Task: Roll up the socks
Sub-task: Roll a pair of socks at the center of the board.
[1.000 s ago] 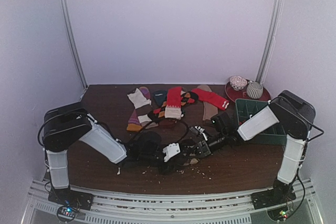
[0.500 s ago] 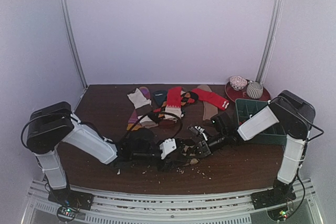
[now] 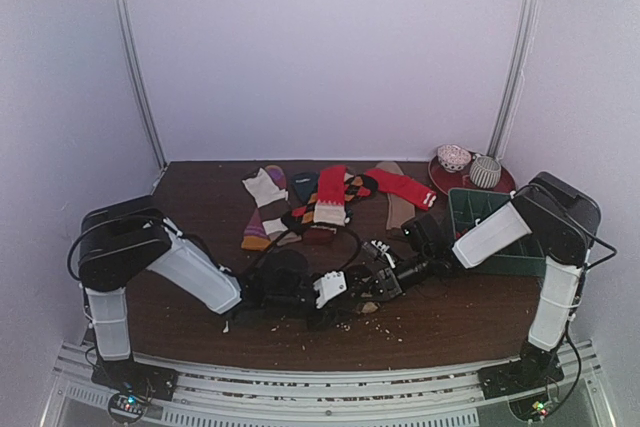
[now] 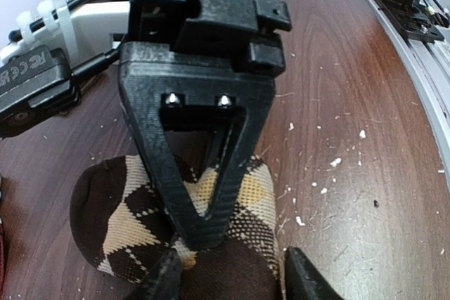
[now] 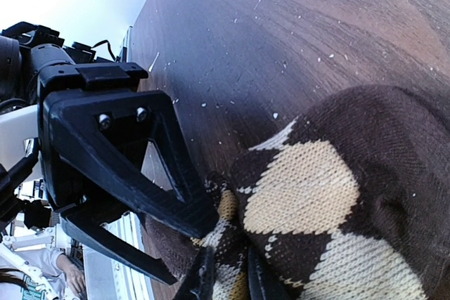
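The dark brown argyle sock with tan diamonds lies bunched on the table's front middle, between the two grippers. My right gripper is shut on a fold of it; in the left wrist view it shows as a black triangle pinching the cloth. My left gripper is open, with a finger on each side of the bunched sock. A red sock with a white cuff lies flat in the pile at the back.
Several other socks lie spread at the back middle. A green crate stands at the right under my right arm, and behind it a red plate holds two rolled balls. Pale crumbs dot the wooden table.
My left arm's elbow swung out to the left, then came back to about where it was. Both grippers stayed at the argyle sock; the right arm has not moved.
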Controlling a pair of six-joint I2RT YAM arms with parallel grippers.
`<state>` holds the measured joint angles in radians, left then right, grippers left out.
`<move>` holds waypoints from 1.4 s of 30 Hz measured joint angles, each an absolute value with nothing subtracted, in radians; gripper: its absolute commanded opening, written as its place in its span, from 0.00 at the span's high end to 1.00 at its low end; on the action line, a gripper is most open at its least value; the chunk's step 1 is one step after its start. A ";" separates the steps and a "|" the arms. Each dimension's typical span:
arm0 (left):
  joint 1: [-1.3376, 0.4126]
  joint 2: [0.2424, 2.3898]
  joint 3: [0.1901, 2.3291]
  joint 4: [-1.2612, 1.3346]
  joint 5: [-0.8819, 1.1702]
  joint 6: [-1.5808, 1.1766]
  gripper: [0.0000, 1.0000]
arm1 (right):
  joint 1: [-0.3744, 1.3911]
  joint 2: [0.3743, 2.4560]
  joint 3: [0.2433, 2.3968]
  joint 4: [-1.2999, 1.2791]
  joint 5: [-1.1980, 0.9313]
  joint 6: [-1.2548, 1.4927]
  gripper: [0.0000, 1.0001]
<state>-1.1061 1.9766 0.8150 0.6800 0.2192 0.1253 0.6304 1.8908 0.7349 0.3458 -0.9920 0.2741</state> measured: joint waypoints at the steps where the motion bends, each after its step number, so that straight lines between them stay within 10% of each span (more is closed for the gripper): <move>1: -1.106 1.979 0.818 0.680 0.219 0.125 0.58 | 0.630 1.891 0.734 0.348 -0.992 0.276 0.84; 16: -1.103 2.021 0.834 0.699 0.208 0.121 0.46 | 0.629 1.890 0.733 0.351 -0.992 0.293 0.84; 27: -1.103 2.024 0.836 0.698 0.202 0.118 1.00 | 0.627 1.886 0.732 0.348 -0.990 0.293 0.78; 42: -1.063 2.094 1.053 0.425 0.377 -0.028 1.00 | 0.650 1.447 0.505 0.375 -0.770 0.241 0.38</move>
